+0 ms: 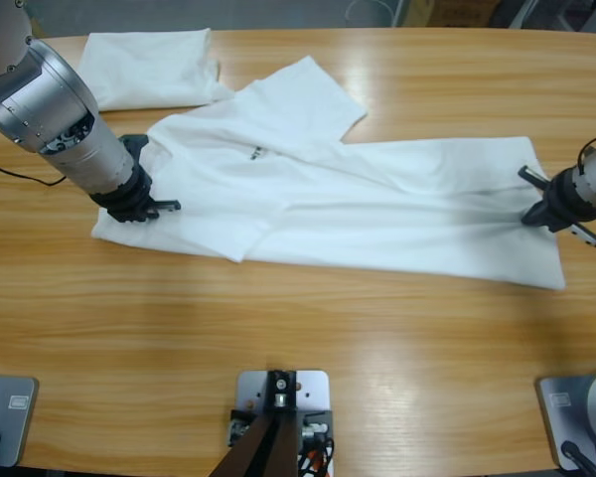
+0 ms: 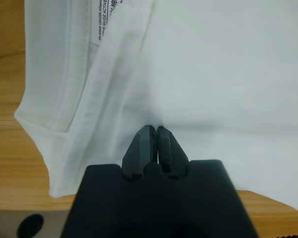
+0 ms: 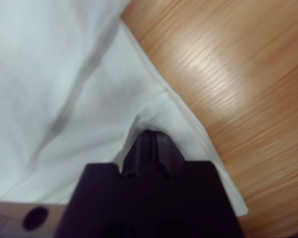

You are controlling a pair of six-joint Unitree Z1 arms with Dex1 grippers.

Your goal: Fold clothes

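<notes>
Pinching white cloth between closed jaws, the left gripper (image 2: pixel 153 130) holds the T-shirt (image 1: pixel 377 199) near its neck end, the printed label (image 2: pixel 105 20) showing at the upper left of the left wrist view. In the high view that gripper (image 1: pixel 144 207) sits at the shirt's left edge, its thick silver arm (image 1: pixel 50 104) slanting down from the upper left corner. The right gripper (image 3: pixel 153 136) is likewise shut on a raised fold of fabric close to a hemmed edge, with bare wood beyond it; in the high view it (image 1: pixel 551 211) grips the shirt's right end, its arm entering from the right edge.

Between them the shirt lies spread across the middle of the wooden table (image 1: pixel 298 338), partly doubled over, one sleeve (image 1: pixel 303 94) pointing toward the upper middle. A second white bundle (image 1: pixel 149 65) rests at the upper left, touching or just beside the shirt.

By the look of it, the cotton is light, limp and easily creased; it should drape and sag wherever unsupported, so edges and corners seem the best holds.
</notes>
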